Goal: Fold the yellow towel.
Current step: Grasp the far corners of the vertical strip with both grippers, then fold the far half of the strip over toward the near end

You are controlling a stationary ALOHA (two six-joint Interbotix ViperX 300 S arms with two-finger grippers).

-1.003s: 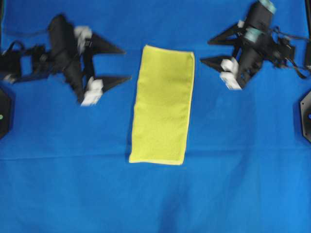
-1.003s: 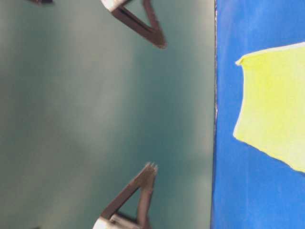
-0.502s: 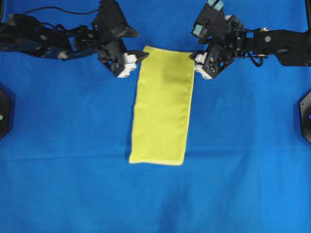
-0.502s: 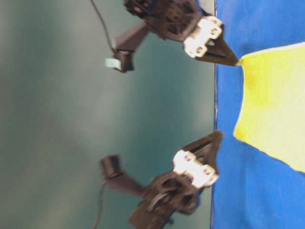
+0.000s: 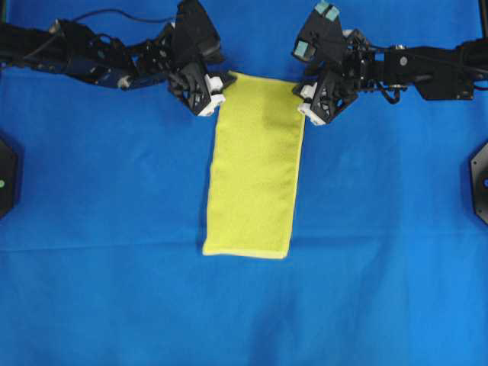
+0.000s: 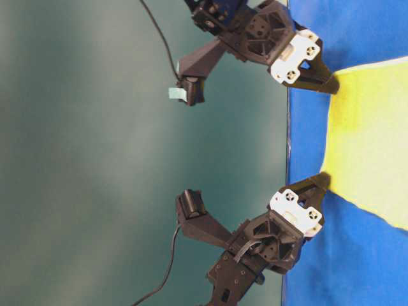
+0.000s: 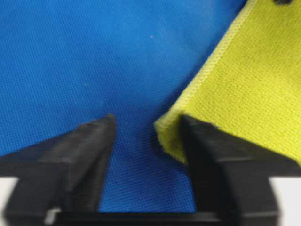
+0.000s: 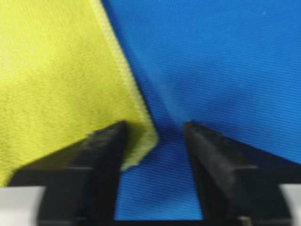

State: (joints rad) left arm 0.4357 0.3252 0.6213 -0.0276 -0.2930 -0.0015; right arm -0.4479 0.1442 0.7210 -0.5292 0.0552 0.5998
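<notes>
Two claws (image 6: 319, 76) (image 6: 317, 188) at yellow towel (image 6: 370, 146) corners on blue cloth (image 6: 344, 268).

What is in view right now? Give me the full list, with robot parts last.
yellow-green terry towel: one, yellow-green with a paler hem, lying as a long folded strip in the middle of the cloth.
blue table cloth: one, blue, covering the whole work surface under the towel.
left gripper: one, black fingers on a white mount, at the towel's far left corner, jaws apart with that corner between them.
right gripper: one, black fingers on a white mount, at the towel's far right corner, jaws apart around that corner.
</notes>
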